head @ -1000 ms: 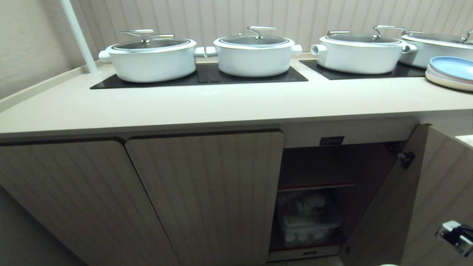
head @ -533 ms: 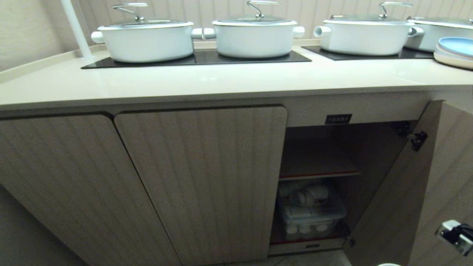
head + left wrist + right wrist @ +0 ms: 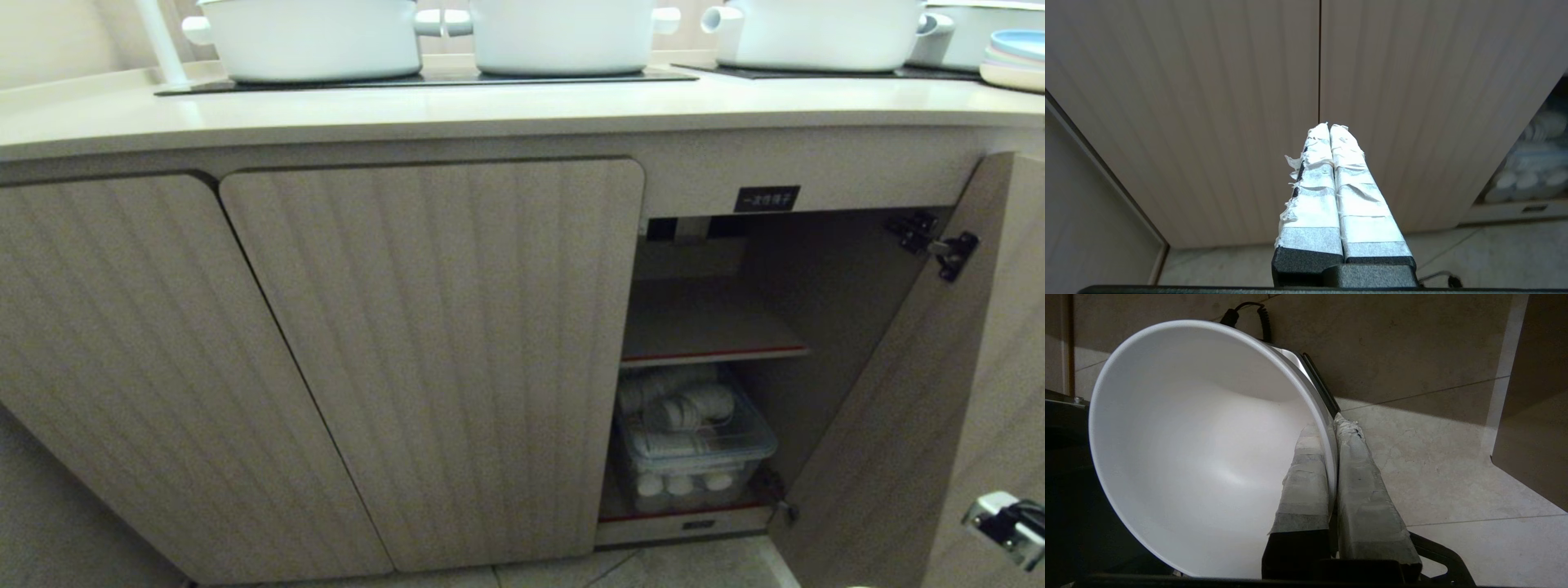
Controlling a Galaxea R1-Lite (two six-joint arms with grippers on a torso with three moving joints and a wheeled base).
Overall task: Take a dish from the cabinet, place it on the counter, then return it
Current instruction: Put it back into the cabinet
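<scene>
Gripping the dish (image 3: 1200,457) by its rim, the right gripper (image 3: 1333,433) has its fingers clamped on the bowl wall, low over the floor beside the open door. Nothing of it sits on the surface (image 3: 490,110), so judging by that the return is under way; placing it inside the cabinet (image 3: 702,327) remains. The left gripper (image 3: 1329,127) idles, fingers together, before the closed doors.

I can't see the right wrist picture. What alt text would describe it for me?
The right gripper pinches the rim of a white bowl, one taped finger inside and one outside, with the bowl's empty inside facing the camera. Behind it lie pale floor tiles and a black cable.
</scene>
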